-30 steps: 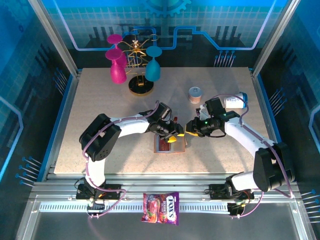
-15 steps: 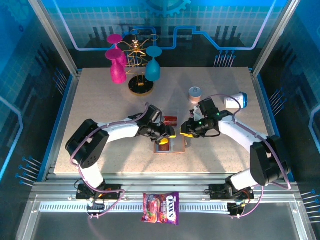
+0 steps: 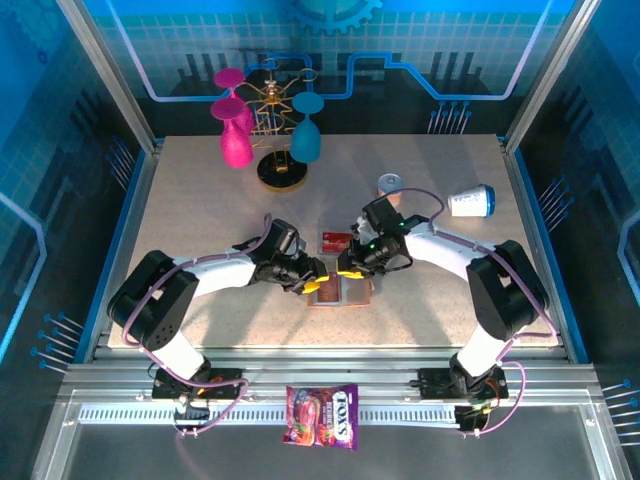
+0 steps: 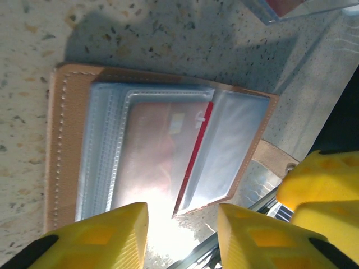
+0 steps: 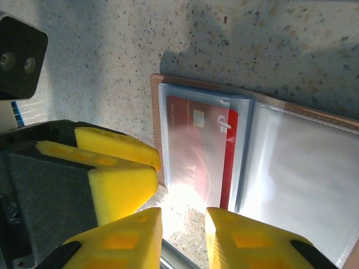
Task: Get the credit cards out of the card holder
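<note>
The card holder (image 3: pixel 345 293) lay opened flat on the table (image 3: pixel 190 210), past the candy bag (image 3: pixel 322 415) on the near rail, whose wrapper read "FOX'S". Both claws hung low over the holder's edge. The left gripper (image 4: pixel 180 218) had its yellow fingers (image 4: pixel 112 235) part-way apart, with only glare and the rim of a clear sleeve (image 4: pixel 235 140) between them. The right gripper (image 5: pixel 183 224) stood narrower, closed on nothing that could be seen. One credit card (image 5: pixel 196 148), red, sat inside a clear pocket, with a red strip of it showing past the pocket's mouth toward the fold. It bore a white emblem and a small chip; no lettering could be read through the shine.

I judged the step to be the reach for that card, with no grip made yet. The next move would call for one claw to pin the leather while the other nipped the bare red strip and drew it sideways, since thin plastic slips easily or drags the sleeve along.

Just beyond the holder lay a red rectangle (image 3: pixel 337 241) with dark bands, seemingly under clear plastic. Farther off were a small tin (image 3: pixel 390 184), a tipped white-and-blue cup (image 3: pixel 470 201), and at the back a gold rack (image 3: pixel 275 170) with pink and teal glasses, none with legible print
</note>
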Motion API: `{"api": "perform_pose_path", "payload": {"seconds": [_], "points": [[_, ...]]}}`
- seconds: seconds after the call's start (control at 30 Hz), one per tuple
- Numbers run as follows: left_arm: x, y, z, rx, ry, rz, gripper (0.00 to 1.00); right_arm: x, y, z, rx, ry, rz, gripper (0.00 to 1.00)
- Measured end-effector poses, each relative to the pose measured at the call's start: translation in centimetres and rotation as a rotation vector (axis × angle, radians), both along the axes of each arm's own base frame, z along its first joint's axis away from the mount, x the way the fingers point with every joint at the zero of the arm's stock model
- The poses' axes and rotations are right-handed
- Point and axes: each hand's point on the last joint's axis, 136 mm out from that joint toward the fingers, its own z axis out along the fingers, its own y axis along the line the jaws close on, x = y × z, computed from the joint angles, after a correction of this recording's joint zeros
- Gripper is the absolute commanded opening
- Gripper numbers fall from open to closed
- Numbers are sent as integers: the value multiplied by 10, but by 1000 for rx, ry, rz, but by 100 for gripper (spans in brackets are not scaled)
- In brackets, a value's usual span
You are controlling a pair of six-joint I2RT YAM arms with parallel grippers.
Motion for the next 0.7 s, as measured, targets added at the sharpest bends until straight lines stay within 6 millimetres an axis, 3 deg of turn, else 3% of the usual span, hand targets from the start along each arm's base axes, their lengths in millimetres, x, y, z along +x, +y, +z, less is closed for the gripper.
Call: {"api": "perform_pose_path", "payload": {"seconds": [0.23, 0.7], "points": [[6, -5, 1, -25, -19, 9, 20, -4, 4, -17, -21, 43, 5, 22], [3, -2, -14, -10, 5, 10, 18, -9, 11, -35, -39, 76, 24, 22]]}}
